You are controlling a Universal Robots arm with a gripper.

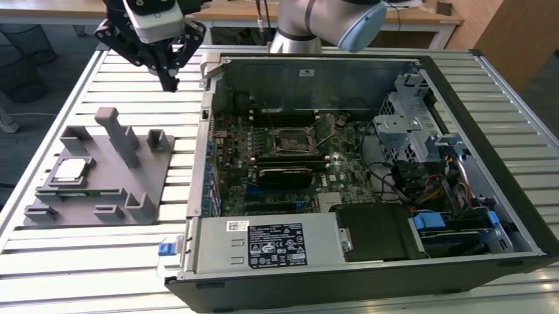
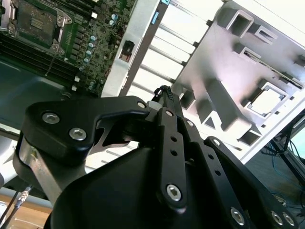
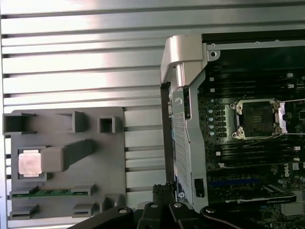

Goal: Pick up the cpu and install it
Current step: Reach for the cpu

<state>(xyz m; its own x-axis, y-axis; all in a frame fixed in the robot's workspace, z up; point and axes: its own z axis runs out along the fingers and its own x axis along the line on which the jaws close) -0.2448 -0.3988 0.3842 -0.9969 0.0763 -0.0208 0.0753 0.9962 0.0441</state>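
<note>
Gripper (image 1: 169, 82) with claw pressed together, empty, hangs over slatted table (image 1: 88, 261); cpu (image 1: 70, 170) sits in grey fixture (image 1: 144, 186)

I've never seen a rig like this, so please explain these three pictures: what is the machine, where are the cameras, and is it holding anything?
It is a robot arm with a black gripper, a two-fingered claw. The exterior view comes from a camera off the arm; both wrist views come from cameras riding on the arm. On the slatted metal table stand an open computer case and a grey holder. The cpu, a small silvery square, lies in that holder. The gripper hangs above the table between them, fingers shut, holding nothing.
</note>
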